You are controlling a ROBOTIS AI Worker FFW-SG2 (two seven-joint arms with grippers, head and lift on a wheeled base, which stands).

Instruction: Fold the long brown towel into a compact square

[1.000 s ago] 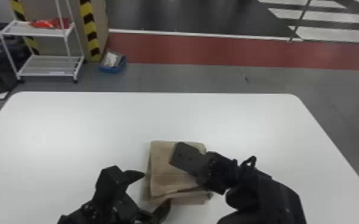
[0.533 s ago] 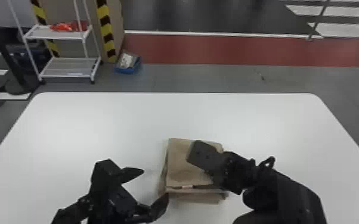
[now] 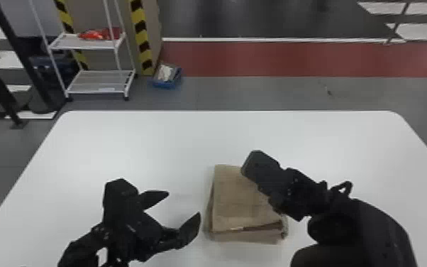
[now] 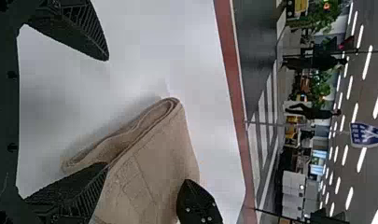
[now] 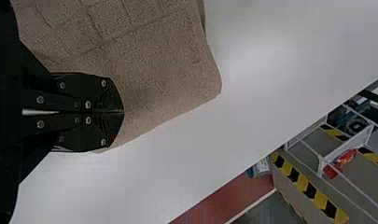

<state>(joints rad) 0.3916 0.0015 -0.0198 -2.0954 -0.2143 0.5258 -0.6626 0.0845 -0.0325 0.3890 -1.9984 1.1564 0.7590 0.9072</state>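
In the head view the brown towel (image 3: 241,202) lies folded into a layered, roughly square stack. My left gripper (image 3: 184,206) stands open just left of it. My right gripper (image 3: 250,165) is over the towel's far right part, hiding that corner. The left wrist view shows my left gripper (image 4: 102,112) with fingers wide apart; one finger overlaps the side of the towel (image 4: 154,172), where its rolled layers show. In the right wrist view my right gripper (image 5: 122,112) has both fingertips together above the towel (image 5: 168,74), with no cloth visibly pinched.
The white table (image 3: 134,142) surrounds the towel. Beyond its far edge stand a white shelf rack (image 3: 95,85) and a blue bin (image 3: 166,78) on the floor.
The head view has shifted, so the scene sits farther right in it. My left gripper has drawn away from the towel to the left. My right gripper keeps its place over the towel.
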